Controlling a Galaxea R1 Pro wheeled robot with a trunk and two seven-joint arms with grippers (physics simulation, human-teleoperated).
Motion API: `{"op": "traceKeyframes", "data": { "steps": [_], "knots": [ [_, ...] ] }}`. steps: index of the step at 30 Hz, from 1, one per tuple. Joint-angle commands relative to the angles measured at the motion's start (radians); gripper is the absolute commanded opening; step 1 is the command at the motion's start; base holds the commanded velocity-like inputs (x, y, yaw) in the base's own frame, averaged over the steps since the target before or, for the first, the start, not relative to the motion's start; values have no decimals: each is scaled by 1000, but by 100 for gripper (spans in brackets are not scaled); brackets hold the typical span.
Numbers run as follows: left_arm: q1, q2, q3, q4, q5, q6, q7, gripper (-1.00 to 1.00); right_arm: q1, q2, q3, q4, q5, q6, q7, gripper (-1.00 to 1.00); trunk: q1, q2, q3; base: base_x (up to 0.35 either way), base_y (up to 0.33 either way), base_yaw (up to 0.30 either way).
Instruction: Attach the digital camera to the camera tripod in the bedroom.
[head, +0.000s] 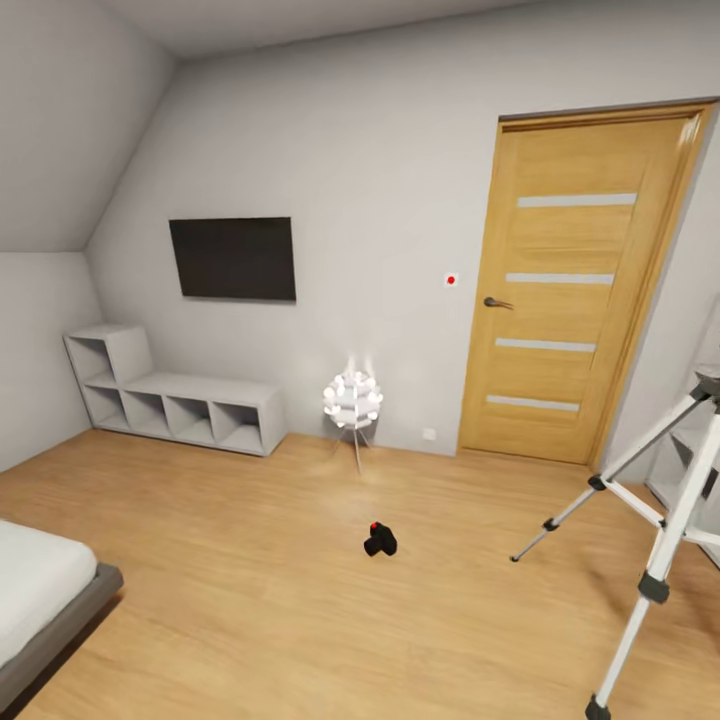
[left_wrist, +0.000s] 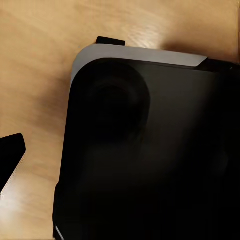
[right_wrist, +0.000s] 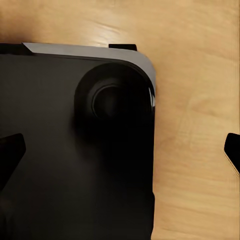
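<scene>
The digital camera (head: 380, 541), small, boxy, matte black with a red dot, sits on the smooth wood floor (head: 250, 560) at six o'clock from the spiky white lamp (head: 352, 399). The camera tripod (head: 655, 520), silver-legged, stands at three o'clock. Right jaws spread wide, far from the camera; left jaws, cannot tell.

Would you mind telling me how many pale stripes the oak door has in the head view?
4. The door carries four pale horizontal stripes stacked down its panel: one near the top, one level with the handle, one below that, and the lowest near the bottom. None seem hidden.
</scene>
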Motion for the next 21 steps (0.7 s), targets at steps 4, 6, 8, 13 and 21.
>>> {"op": "traceKeyframes", "data": {
  "steps": [4,6,8,13,21],
  "knots": [
    [0,0,-1,-2,6,-1,0,100,0,0,1,0,0,-2,0,100,1,0,-1,326,0,0],
    [0,0,-1,-2,6,-1,0,100,0,0,1,0,0,0,0,100,1,0,-1,326,0,0],
    [0,0,-1,-2,6,-1,0,100,0,0,1,0,0,1,0,100,1,0,-1,326,0,0],
    [0,0,-1,-2,6,-1,0,100,0,1,1,0,0,0,0,100,1,0,-1,326,0,0],
    [0,0,-1,-2,6,-1,0,100,0,1,1,0,0,0,0,100,1,0,-1,326,0,0]
  ]
}}
